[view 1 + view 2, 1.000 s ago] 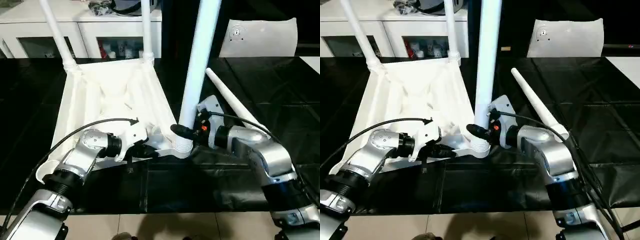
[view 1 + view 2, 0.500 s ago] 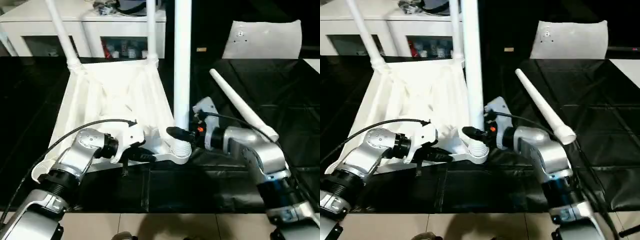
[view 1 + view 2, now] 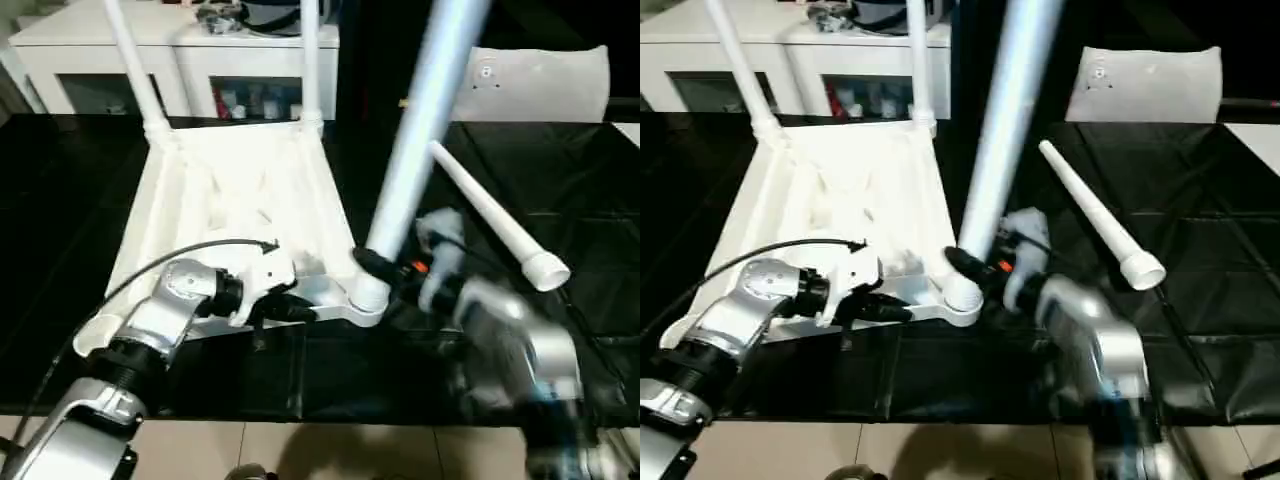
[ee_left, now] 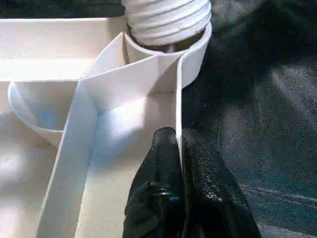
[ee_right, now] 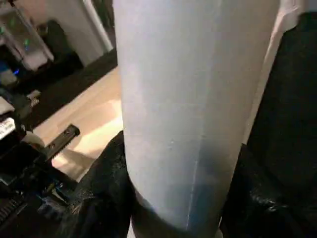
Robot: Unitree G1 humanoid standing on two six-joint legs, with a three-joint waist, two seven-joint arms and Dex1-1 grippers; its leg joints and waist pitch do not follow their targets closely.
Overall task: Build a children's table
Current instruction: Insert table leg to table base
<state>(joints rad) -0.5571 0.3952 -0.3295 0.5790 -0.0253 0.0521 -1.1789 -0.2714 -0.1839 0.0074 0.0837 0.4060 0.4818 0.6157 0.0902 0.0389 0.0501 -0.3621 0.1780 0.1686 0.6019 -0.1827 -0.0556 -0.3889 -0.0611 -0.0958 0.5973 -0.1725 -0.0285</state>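
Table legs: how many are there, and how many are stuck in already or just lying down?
Legs standing in far corner sockets: 2
Leg held at the near corner socket: 1
Leg lying loose: 1
Total: 4

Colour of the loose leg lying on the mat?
White; the loose leg shows best in the right eye view.

indoor lab or test room: black-covered desk (image 3: 560,180), white glass-door cabinet (image 3: 230,70) at far left holding small items, pale tiled floor (image 3: 330,450) at near edge.
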